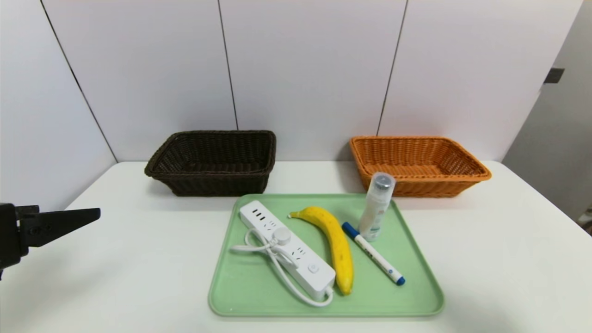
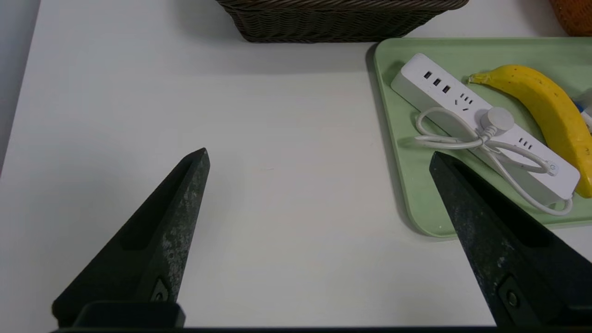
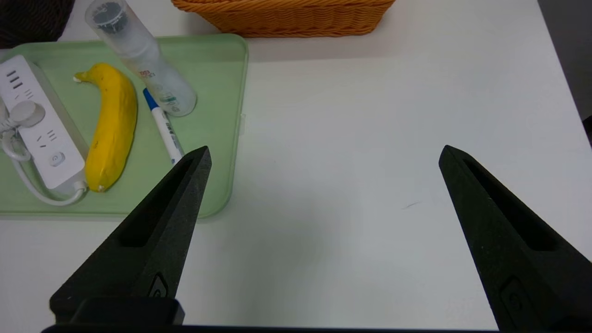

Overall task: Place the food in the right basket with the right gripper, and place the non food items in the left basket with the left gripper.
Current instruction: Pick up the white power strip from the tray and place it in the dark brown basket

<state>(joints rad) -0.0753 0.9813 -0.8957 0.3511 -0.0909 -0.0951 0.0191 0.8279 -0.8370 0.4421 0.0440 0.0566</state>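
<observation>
Your left gripper (image 2: 319, 150) and your right gripper (image 3: 326, 147) are both wide open and hold nothing, above the white table (image 1: 152, 259) on each side of the green tray (image 1: 370, 305), where the yellow banana (image 1: 340, 245) lies between the white power strip (image 1: 296, 256) and the blue-capped marker (image 1: 374, 254).

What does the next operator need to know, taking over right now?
Left tool: open, empty, over the table left of the tray.
Right tool: open, empty, over the table right of the tray.
On the green tray: power strip with its cord, banana, pen, upright bottle.
Behind the tray: dark brown basket on the left, orange basket on the right.
Done: nothing sorted; both baskets empty.
Left: banana to orange with right tool; strip, pen, bottle to brown with left.
</observation>
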